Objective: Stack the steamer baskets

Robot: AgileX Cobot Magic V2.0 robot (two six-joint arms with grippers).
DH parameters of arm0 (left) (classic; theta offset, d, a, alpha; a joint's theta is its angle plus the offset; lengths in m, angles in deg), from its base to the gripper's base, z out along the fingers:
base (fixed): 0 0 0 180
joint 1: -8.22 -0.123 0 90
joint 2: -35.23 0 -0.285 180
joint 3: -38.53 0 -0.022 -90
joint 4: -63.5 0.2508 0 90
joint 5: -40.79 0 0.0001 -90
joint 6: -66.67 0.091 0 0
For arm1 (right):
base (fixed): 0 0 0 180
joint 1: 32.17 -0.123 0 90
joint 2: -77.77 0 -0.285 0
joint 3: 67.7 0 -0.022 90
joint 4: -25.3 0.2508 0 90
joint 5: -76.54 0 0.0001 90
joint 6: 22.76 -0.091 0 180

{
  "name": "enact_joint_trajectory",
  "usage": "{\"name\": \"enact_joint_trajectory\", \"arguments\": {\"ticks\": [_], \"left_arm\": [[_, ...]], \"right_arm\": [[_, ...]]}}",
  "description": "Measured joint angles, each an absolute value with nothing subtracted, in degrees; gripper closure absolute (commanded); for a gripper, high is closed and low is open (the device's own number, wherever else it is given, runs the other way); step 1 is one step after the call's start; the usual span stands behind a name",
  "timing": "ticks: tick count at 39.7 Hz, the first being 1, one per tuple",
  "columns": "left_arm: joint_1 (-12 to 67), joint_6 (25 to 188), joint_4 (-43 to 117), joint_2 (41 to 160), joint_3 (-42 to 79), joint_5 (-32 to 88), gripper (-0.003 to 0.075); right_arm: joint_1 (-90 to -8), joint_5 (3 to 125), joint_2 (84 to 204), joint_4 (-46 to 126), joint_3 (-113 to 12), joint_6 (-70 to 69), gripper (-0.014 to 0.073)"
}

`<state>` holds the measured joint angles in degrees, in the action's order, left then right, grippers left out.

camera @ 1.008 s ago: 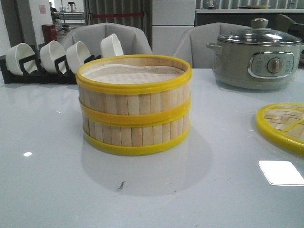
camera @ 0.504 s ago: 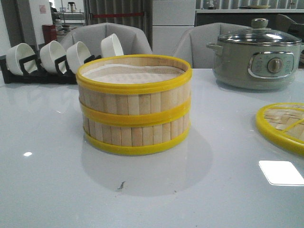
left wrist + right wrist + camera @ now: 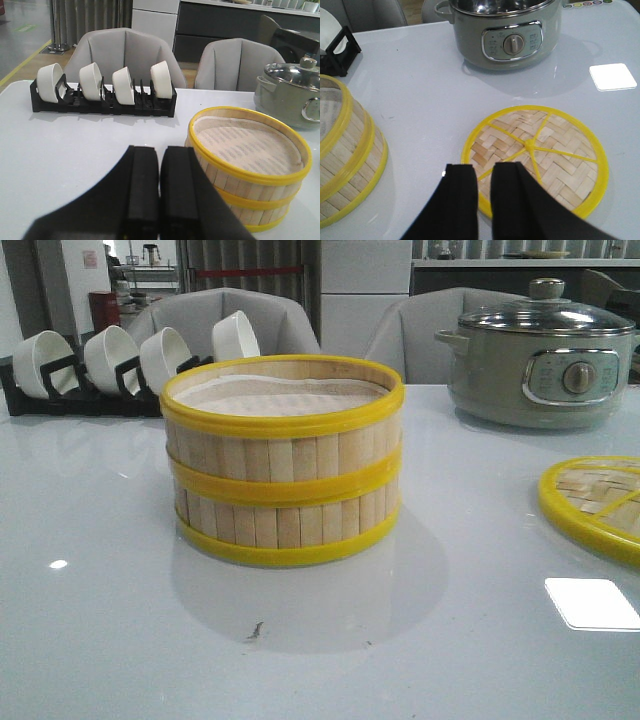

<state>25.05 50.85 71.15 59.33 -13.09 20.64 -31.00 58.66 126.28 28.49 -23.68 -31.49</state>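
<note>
Two steamer baskets stand stacked at the table's middle, the upper one point(image 3: 282, 445) squarely on the lower one point(image 3: 285, 525), with white liner paper showing in the top. In the left wrist view the stack point(image 3: 250, 165) sits just beside my left gripper point(image 3: 160, 150), which is shut, empty and not touching it. My right gripper point(image 3: 485, 169) hovers over the near rim of the lid, its fingers a narrow gap apart and holding nothing. The stack point(image 3: 345, 165) is well off to its side. Neither gripper shows in the front view.
A flat woven lid point(image 3: 600, 502) with a yellow rim lies on the table at the right. A grey-green electric pot point(image 3: 540, 355) stands behind it. A black rack of white bowls point(image 3: 100, 365) lines the back left. Grey chairs stand beyond the table.
</note>
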Motion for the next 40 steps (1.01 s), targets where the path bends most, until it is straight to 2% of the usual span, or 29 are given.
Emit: {"name": "enact_joint_trajectory", "arguments": {"ticks": [2,7,9,18,21,26,29,40], "left_arm": [[25.0,50.9,71.1,59.3,-13.1,20.6,0.0633],[25.0,50.9,71.1,59.3,-13.1,20.6,0.0633],[25.0,50.9,71.1,59.3,-13.1,20.6,0.0634],[25.0,50.9,71.1,59.3,-13.1,20.6,0.0634],[25.0,50.9,71.1,59.3,-13.1,20.6,0.0634],[25.0,50.9,71.1,59.3,-13.1,20.6,0.0634],[25.0,50.9,71.1,59.3,-13.1,20.6,0.0634],[25.0,50.9,71.1,59.3,-13.1,20.6,0.0634]], "right_arm": [[-31.0,59.1,126.3,28.5,-23.7,-31.5,0.0405],[-31.0,60.0,126.3,28.5,-23.7,-31.5,0.0554],[-31.0,60.1,126.3,28.5,-23.7,-31.5,0.0531],[-31.0,60.2,128.3,28.5,-23.7,-31.5,0.0533],[-31.0,60.1,129.1,28.5,-23.7,-31.5,0.0492],[-31.0,58.9,130.0,28.5,-23.7,-31.5,0.0302],[-31.0,58.5,130.5,28.5,-23.7,-31.5,0.0236],[-31.0,54.6,133.0,28.5,-23.7,-31.5,0.0232]]}}
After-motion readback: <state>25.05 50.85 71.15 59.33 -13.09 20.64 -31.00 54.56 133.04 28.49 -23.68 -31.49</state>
